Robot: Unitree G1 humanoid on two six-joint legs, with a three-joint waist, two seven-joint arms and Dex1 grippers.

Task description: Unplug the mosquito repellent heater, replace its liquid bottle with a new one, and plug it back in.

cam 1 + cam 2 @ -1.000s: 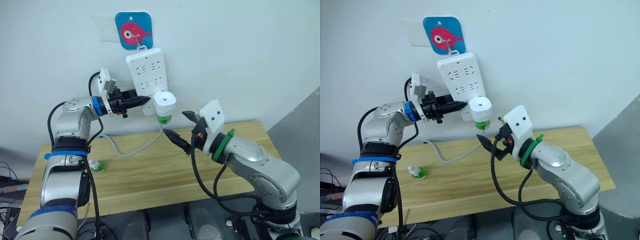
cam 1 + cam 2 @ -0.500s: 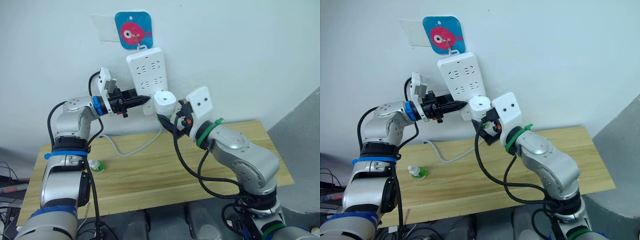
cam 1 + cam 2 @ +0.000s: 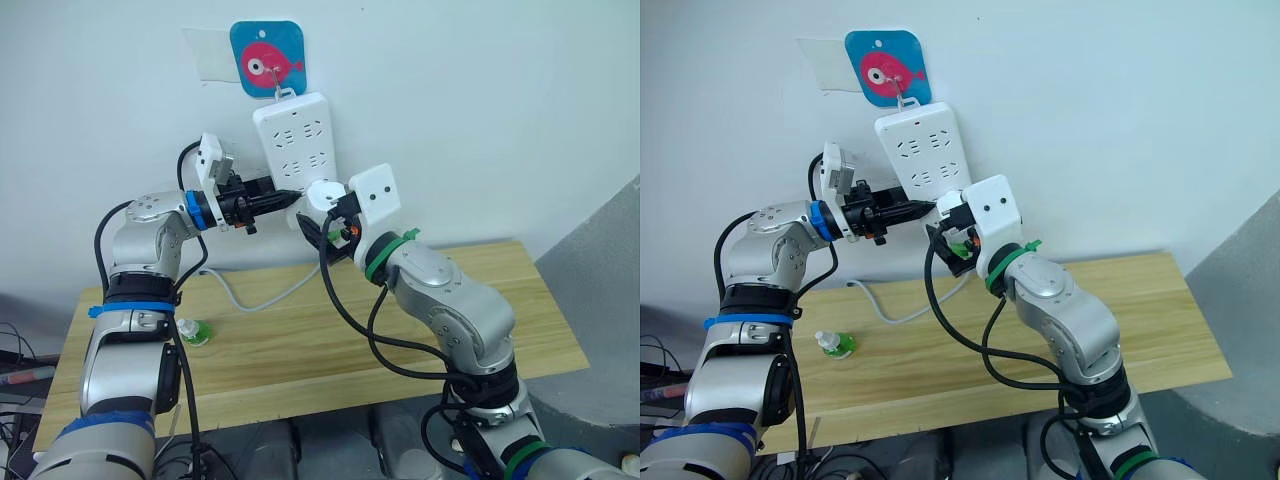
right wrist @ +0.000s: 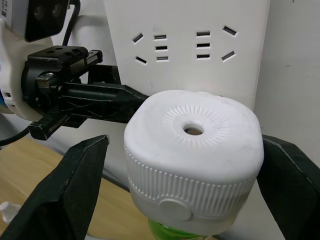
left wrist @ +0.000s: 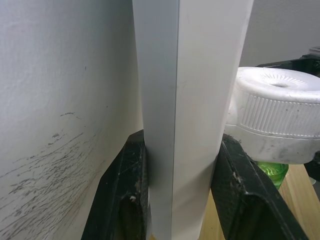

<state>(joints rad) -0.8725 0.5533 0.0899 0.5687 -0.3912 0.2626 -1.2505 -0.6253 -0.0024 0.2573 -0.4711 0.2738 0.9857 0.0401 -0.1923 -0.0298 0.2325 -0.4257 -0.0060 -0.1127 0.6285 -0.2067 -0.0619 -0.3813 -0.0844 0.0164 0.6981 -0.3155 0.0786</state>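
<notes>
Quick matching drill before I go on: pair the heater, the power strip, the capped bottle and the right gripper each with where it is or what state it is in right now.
Things:
1. heater
2. power strip
3. capped bottle
4. right gripper

States:
A. lying on the wooden table
B. open, one finger on each side of the heater
C. plugged into the strip, a green bottle under it
D. hanging on the wall, clamped by the left gripper

Pairs: 1-C, 2-D, 3-A, 4-B

silver arms | blk cables | L blue bands, R green | white wrist cams
</notes>
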